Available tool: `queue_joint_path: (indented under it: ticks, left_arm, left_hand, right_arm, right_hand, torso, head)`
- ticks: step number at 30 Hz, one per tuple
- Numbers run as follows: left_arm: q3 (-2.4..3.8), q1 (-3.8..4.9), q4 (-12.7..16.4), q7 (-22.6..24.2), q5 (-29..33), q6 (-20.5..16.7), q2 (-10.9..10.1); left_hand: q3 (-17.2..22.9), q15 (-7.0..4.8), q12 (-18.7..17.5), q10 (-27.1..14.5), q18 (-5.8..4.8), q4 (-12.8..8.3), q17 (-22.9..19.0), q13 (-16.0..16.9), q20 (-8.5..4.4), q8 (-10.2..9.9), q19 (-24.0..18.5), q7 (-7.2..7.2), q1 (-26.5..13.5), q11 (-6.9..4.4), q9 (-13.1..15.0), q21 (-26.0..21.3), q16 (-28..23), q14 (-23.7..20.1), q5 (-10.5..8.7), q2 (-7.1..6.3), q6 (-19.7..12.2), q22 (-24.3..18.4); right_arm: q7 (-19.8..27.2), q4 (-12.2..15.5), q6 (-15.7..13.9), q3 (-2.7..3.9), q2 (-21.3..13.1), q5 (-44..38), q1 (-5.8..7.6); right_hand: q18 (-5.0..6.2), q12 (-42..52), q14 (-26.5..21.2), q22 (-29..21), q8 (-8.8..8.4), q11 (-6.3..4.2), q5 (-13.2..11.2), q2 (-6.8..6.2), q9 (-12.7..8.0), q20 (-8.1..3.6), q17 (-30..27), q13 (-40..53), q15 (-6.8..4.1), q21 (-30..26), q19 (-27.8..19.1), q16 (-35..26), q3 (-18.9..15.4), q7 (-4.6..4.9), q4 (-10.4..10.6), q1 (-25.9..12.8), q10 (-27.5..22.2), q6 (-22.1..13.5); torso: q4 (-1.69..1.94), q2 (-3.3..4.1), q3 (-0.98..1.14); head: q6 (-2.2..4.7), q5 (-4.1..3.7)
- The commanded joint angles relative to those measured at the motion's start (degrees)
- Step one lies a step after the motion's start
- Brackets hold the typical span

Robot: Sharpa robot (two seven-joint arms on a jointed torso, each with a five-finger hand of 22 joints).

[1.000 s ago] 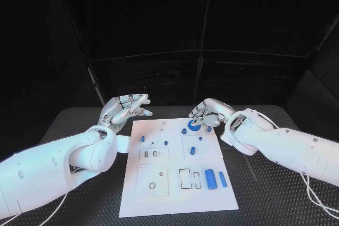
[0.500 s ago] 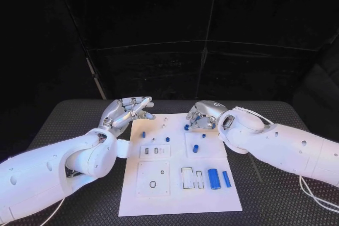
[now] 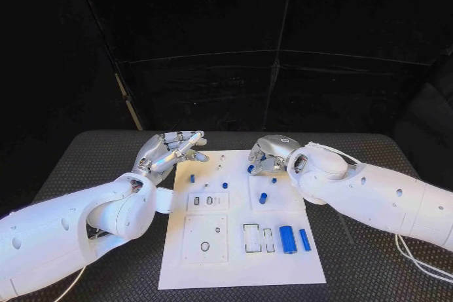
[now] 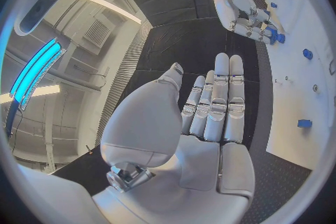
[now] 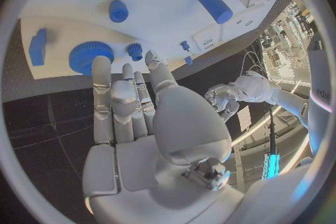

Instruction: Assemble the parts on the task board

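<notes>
Head view's got your right hand (image 3: 271, 154) hovering empty, fingers apart, over the task board (image 3: 236, 263) far end by a blue gear (image 5: 89, 56), left hand (image 3: 170, 151) part open, holding nothing.

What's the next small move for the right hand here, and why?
Probably ease the right hand down onto the blue gear: its fingertips hover just beside the gear at the task board's far edge, holding nothing yet.

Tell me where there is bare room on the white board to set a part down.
The near strip of the white board, below the square plate with the oval hole and the two long blue cylinders, is bare. The far end is crowded: small blue pegs, the right hand and the left hand gather there.
</notes>
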Motion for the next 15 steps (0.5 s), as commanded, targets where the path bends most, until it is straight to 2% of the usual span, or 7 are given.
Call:
queue_joint_path:
  ticks: [1, 9, 15]
  left_arm:
    - [0.07, 0.07, 0.1, 0.0, -0.4, 1.0, 0.0]
    - [0.08, 0.07, 0.1, -0.2, -0.4, 1.2, 0.0]
    - [0.08, 0.08, 0.0, -0.3, -0.4, 1.3, 0.0]
  left_hand:
    - [-0.3, 0.14, -0.3, -0.1, 0.62, 0.0, 0.0, -0.1, 0.04, -0.2, -0.1, 0.42, 0.2, 0.29, -0.1, 0.2, -0.4, -0.2, -0.14, 0.32, 0.1, 0.0]
    - [-0.3, 0.16, -0.3, -0.2, 0.61, 0.1, 0.1, -0.1, 0.05, -0.3, -0.1, 0.44, 0.2, 0.32, -0.1, 0.2, -0.4, -0.2, -0.14, 0.35, 0.1, 0.0]
    - [-0.3, 0.17, -0.4, -0.2, 0.61, 0.1, 0.2, -0.1, 0.06, -0.3, -0.1, 0.47, 0.2, 0.34, -0.1, 0.2, -0.4, -0.2, -0.13, 0.40, 0.1, 0.0]
  right_arm:
    - [-0.5, -0.4, 1.5, 0.06, 0.4, -1.5, 0.21]
    - [-0.5, -1.5, 2.6, 0.05, 1.3, -1.5, 0.37]
    - [-0.5, -2.3, 3.7, 0.05, 1.8, -1.5, 0.45]
  right_hand:
    - [-0.18, 0.3, 1.9, 0.3, 0.03, -0.16, 0.1, 0.50, 0.1, 0.06, 0.4, 0.1, 0.27, 0.5, 0.4, 0.7, 0.5, -0.21, 0.0, -0.3, 0.2, 0.1]
    - [-0.33, 0.4, 1.8, 1.5, 0.11, -0.23, 0.0, 1.17, 0.1, 0.02, 1.8, 0.1, 0.23, 1.5, 0.7, 2.1, 1.1, -0.23, -0.1, -0.2, 0.4, 0.5]
    - [-0.41, 0.5, 1.7, 2.3, 0.20, -0.30, -0.2, 1.69, 0.1, -0.01, 2.2, 0.1, 0.19, 2.2, 0.8, 2.7, 1.6, -0.24, -0.2, 0.0, 0.7, 1.0]
  torso:
    - [-0.01, 0.22, 0.06]
    - [0.03, 0.53, 0.14]
    - [0.06, 0.67, 0.18]
  head:
    - [-0.11, 0.05]
    - [-0.23, 0.13]
    - [-0.64, 0.30]
